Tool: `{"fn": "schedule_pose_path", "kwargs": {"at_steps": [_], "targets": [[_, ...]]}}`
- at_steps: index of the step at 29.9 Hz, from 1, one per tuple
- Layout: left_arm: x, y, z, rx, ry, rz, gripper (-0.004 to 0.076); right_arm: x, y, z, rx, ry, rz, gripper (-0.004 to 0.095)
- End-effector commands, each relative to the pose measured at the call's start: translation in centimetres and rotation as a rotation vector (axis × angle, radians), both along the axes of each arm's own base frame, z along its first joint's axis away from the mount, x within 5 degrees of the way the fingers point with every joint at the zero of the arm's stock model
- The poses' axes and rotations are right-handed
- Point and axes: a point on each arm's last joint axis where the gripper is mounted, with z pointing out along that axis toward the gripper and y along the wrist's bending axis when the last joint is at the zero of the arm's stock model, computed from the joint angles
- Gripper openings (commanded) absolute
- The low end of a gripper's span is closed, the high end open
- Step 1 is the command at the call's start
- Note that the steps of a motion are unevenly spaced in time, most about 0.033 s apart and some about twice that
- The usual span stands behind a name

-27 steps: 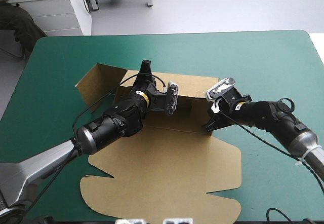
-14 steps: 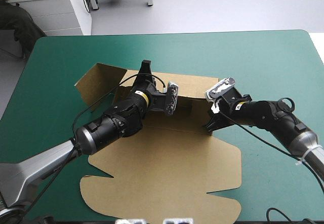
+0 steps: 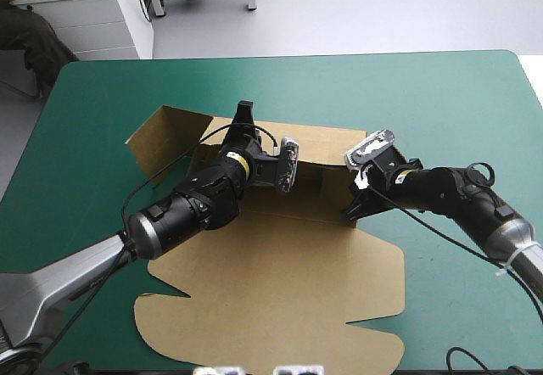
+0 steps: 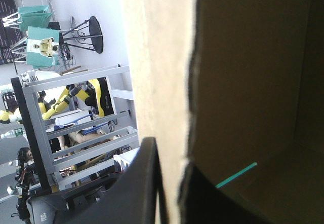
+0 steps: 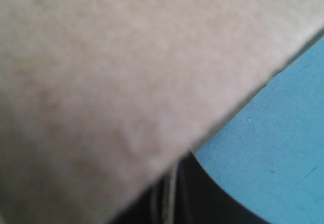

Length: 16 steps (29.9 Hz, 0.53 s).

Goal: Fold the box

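Pinching the far wall [image 3: 327,142] of the box [image 3: 288,222], the left gripper [image 4: 169,158] has its black fingers [image 4: 142,183] nearly together, with the board between them. The right gripper [image 3: 350,211] looks likewise almost closed on the right wall's near corner. The box sits mid-table [image 3: 424,95], walls raised and lid [image 3: 280,307] flat toward the near edge.
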Motion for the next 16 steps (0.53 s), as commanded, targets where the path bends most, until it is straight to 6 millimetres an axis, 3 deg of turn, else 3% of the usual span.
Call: {"fn": "schedule_pose_path", "kwargs": {"at_steps": [1, 6, 8, 13, 16], "targets": [[-0.5, 0.1, -0.1, -0.08, 0.067, 0.056, -0.0008, -1.0, 0.5, 0.9, 0.027, 0.045, 0.05, -0.0019], [-0.5, 0.1, -0.1, -0.094, 0.071, 0.065, -0.0007, -1.9, 0.2, 1.5, 0.01, 0.038, 0.088, 0.0044], [-0.4, 0.1, -0.1, -0.091, 0.068, 0.064, -0.0007, -2.5, 0.1, 2.1, 0.0, 0.02, 0.117, 0.0182], [-0.2, 0.2, 0.5, -0.091, 0.034, 0.08, -0.0007, -4.7, -0.9, 4.3, 0.005, -0.053, 0.134, 0.0688], [0.0, 0.1, 1.6, -0.155, 0.02, 0.112, -0.0007, -6.0, -1.9, 6.1, -0.002, -0.15, 0.104, 0.077]]}}
